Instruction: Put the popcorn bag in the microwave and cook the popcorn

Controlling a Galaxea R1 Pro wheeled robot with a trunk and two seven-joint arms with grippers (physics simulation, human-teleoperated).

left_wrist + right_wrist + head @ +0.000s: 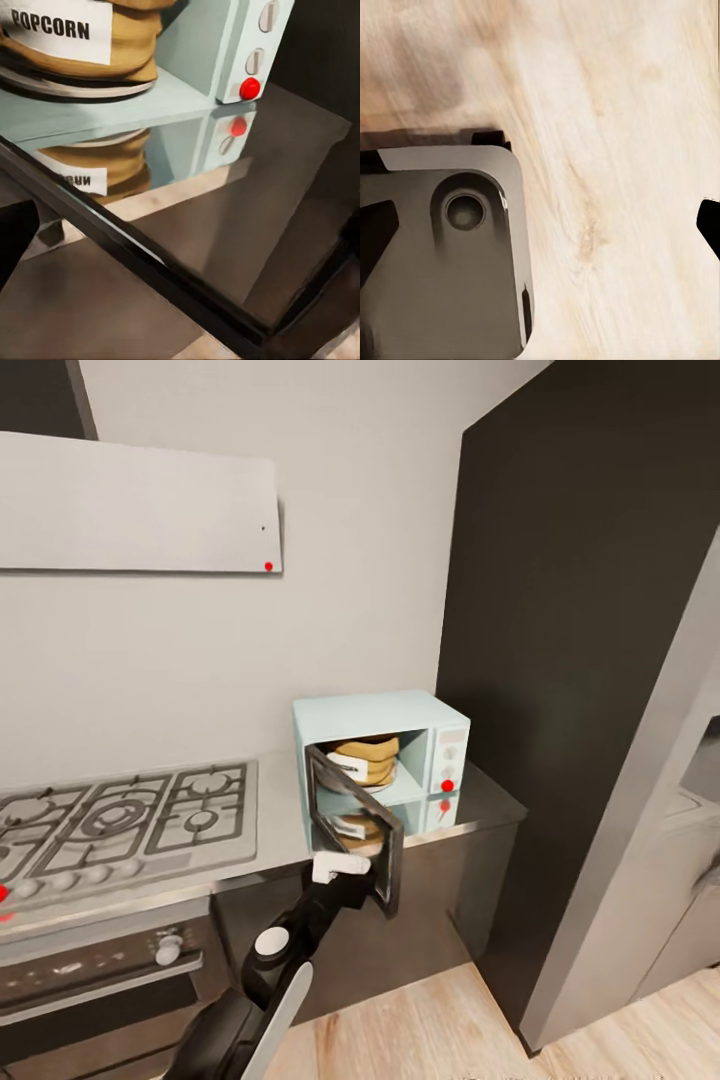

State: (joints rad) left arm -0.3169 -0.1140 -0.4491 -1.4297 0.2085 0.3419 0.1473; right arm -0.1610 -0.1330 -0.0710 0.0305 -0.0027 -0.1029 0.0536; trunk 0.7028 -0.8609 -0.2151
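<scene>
The pale mint-blue microwave [372,718] stands on the glossy grey countertop [487,806], against the wall. Its dark glass door [362,838] hangs partly open towards me. Inside, the tan popcorn bag [365,757] with its white "POPCORN" label [64,26] sits upright on the round glass plate [71,84]. A red indicator dot [250,88] glows on the side panel below the knobs. My left gripper [348,868] is open at the door's outer lower edge, and the door's rim [161,259] runs between its fingers. My right gripper [540,232] is open over the floor, holding nothing.
A steel gas hob [125,818] lies left of the microwave, with the built-in oven [95,965] below and a flat grey range hood [140,505] above. A tall dark-sided fridge [580,660] stands right of the counter. My dark base [442,255] rests on the light wood floor [607,150].
</scene>
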